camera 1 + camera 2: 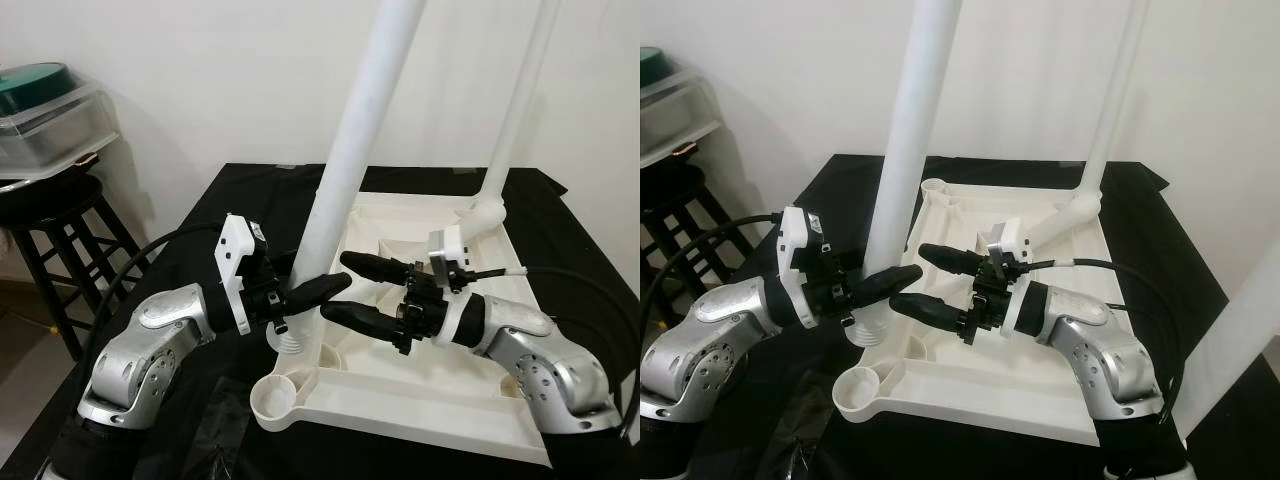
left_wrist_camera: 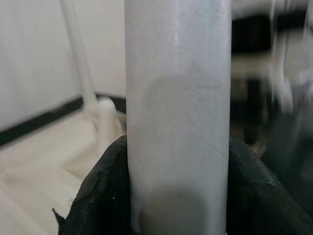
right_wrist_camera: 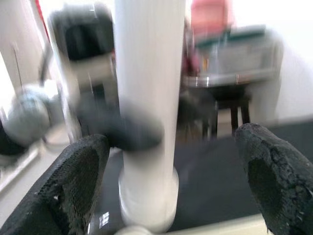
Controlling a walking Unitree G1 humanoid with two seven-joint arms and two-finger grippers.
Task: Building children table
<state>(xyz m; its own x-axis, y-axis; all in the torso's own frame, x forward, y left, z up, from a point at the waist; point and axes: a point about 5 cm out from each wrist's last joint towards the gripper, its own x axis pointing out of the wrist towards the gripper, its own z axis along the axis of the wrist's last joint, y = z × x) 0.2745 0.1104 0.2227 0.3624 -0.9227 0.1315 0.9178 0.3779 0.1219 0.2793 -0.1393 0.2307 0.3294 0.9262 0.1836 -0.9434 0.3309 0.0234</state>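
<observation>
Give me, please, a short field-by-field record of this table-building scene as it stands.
surface: black-covered table
workpiece: white tabletop, lying upside down
near leg: white leg, leaning, foot held clear of the corner socket
far leg: second leg, standing in the far corner
left hand: shut on the near leg
right hand: open, fingers just short of the same leg
aside: black stool carrying a clear bin

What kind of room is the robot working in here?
Probably a plain room in a home: bare white walls, a black wooden stool carrying a clear storage bin, and a black-draped table where the upturned white tabletop lies.
</observation>
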